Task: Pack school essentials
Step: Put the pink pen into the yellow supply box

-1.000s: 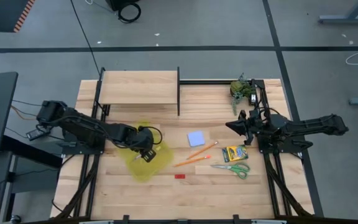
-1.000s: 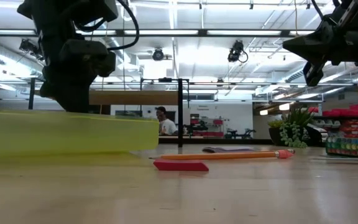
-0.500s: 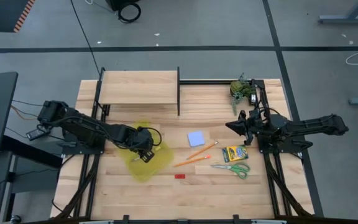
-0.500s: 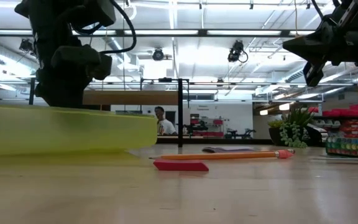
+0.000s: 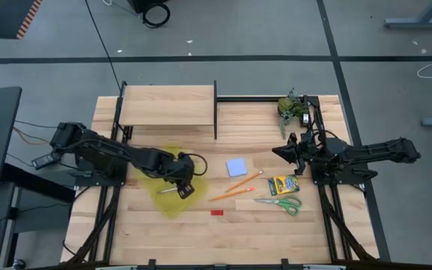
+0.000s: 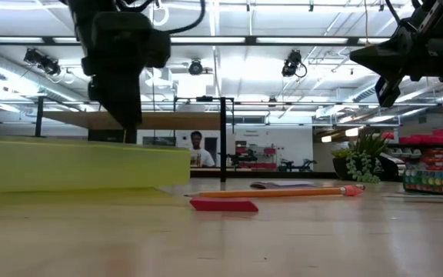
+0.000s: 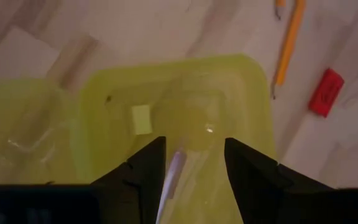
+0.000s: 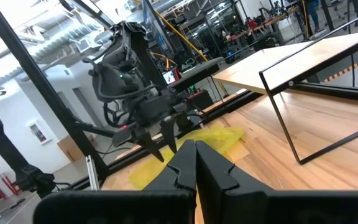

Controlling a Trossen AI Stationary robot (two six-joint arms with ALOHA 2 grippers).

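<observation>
**Left gripper over the yellow pouch, school items spread to its right**

Nearest the front edge of the table lies the tiny red eraser, flat on the wood and apart from everything else; in the low view it sits just in front of the orange pencil. A little farther and to the right, the green-handled scissors lie flat, and just beyond them is the yellow-green crayon box. Left of the box, two thin orange pencils lie slanted near each other. Farther still, the pale blue square note pad rests alone between the pencils and the black frame post.

On the left, the yellow translucent pouch lies flat on the table. The left gripper hangs over it, fingers spread; in the left wrist view a thin pale purple pencil shows between the two fingers, lying over or inside the pouch, and whether the fingers touch it cannot be told.

On the right, the right gripper hangs above the table beyond the crayon box, its fingers pressed together and holding nothing. At the far right corner stands the dark green leafy clump. A raised wooden shelf spans the far left.
</observation>
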